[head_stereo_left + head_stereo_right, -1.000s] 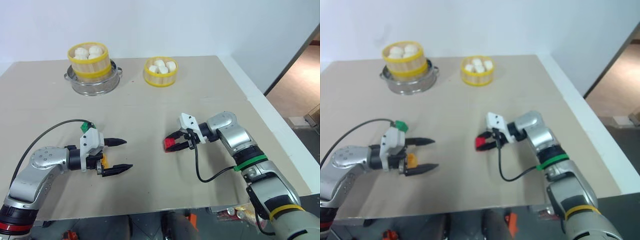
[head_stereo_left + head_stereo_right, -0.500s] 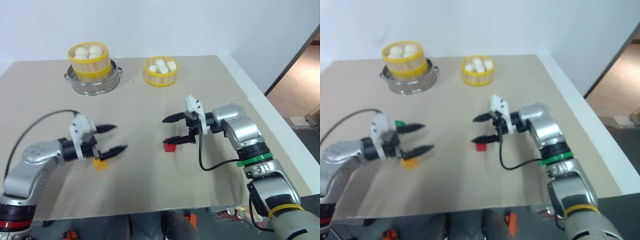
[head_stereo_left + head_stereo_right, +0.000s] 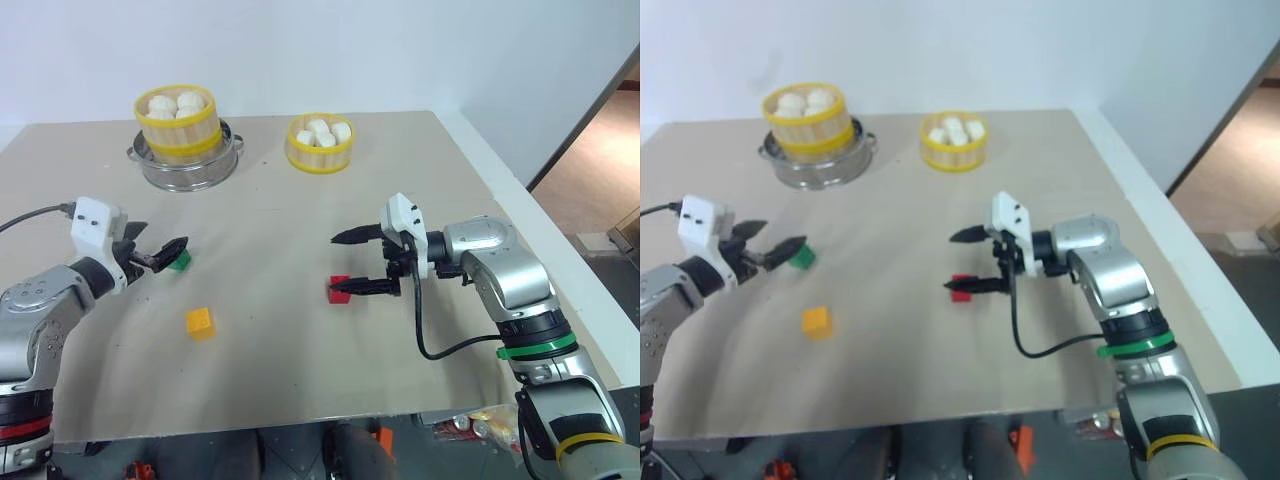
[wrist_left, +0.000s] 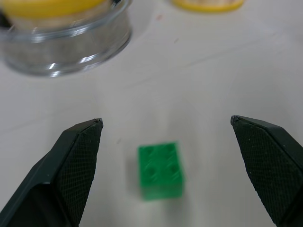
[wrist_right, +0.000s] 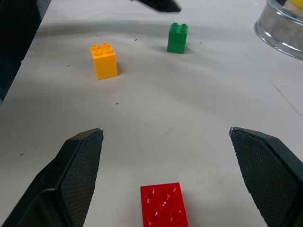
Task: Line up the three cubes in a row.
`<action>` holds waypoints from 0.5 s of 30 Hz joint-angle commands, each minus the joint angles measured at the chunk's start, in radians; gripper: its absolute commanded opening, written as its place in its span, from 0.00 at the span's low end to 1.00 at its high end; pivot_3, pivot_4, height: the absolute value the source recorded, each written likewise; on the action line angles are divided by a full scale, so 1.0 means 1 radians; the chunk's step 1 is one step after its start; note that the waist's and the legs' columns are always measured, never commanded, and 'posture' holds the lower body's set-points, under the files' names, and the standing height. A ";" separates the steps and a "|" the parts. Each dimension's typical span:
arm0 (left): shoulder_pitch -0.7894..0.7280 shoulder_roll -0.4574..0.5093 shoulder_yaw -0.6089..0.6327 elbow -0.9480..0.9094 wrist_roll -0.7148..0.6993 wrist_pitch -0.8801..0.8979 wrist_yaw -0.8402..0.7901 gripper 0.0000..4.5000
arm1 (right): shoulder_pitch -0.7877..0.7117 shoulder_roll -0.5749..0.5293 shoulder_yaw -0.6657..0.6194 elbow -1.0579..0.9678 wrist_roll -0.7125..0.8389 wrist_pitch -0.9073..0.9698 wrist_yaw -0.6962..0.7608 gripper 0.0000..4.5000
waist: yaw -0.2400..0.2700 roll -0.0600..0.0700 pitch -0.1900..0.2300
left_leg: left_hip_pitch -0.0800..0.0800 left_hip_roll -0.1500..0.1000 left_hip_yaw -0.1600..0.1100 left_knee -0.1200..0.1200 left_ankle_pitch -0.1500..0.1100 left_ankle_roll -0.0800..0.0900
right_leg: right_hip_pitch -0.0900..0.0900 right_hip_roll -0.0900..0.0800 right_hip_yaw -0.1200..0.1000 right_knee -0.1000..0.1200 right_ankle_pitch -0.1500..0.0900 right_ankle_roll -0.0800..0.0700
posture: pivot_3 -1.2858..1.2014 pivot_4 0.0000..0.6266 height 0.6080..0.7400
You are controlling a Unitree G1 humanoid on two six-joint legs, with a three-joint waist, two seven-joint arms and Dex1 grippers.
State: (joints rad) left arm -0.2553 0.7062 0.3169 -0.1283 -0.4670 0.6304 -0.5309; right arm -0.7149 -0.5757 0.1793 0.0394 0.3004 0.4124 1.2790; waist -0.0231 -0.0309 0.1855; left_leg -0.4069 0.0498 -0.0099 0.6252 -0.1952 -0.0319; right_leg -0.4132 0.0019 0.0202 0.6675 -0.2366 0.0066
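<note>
- Yellow-orange cube sits nearest on the table, at 7 o'clock.
- Red cube lies mid-table; right gripper is spread wide above it.
- Green cube, at 10 o'clock, lies just ahead of the spread, empty left gripper.

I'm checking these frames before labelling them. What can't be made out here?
- Green cube: in the left eye view, the left hand covers part of it, so contact cannot be judged.
- Red cube: its right side is hidden by a finger of the right hand.
- Steel pot: cut off by the left wrist view's top edge and blurred.
- Buns in the baskets: too small to count surely.
</note>
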 commanded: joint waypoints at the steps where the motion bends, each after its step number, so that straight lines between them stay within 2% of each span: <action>1: -0.021 0.026 -0.013 0.006 0.048 -0.006 0.017 1.00 | -0.005 -0.007 -0.036 -0.035 0.020 -0.022 -0.017 0.99 | 0.000 0.000 0.000 | 0.000 0.000 0.000 0.000 0.000 0.000 | 0.000 0.000 0.000 0.000 0.000 0.000 | 0.52 0.24 1.00; 15: -0.109 -0.007 -0.091 0.132 0.106 0.047 0.028 1.00 | 0.016 -0.016 -0.026 -0.019 0.003 -0.082 -0.048 0.99 | 0.000 0.000 0.000 | -0.001 0.000 0.001 0.000 0.000 0.000 | -0.001 0.000 0.001 0.000 0.000 0.000 | 0.52 0.24 1.00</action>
State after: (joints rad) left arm -0.3430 0.6880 0.2204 0.0012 -0.3706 0.6688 -0.5085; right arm -0.6933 -0.5829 0.1795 0.0404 0.2976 0.3493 1.2358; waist -0.0229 -0.0311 0.1854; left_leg -0.4075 0.0496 -0.0091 0.6247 -0.1952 -0.0320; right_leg -0.4143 0.0017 0.0209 0.6674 -0.2367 0.0069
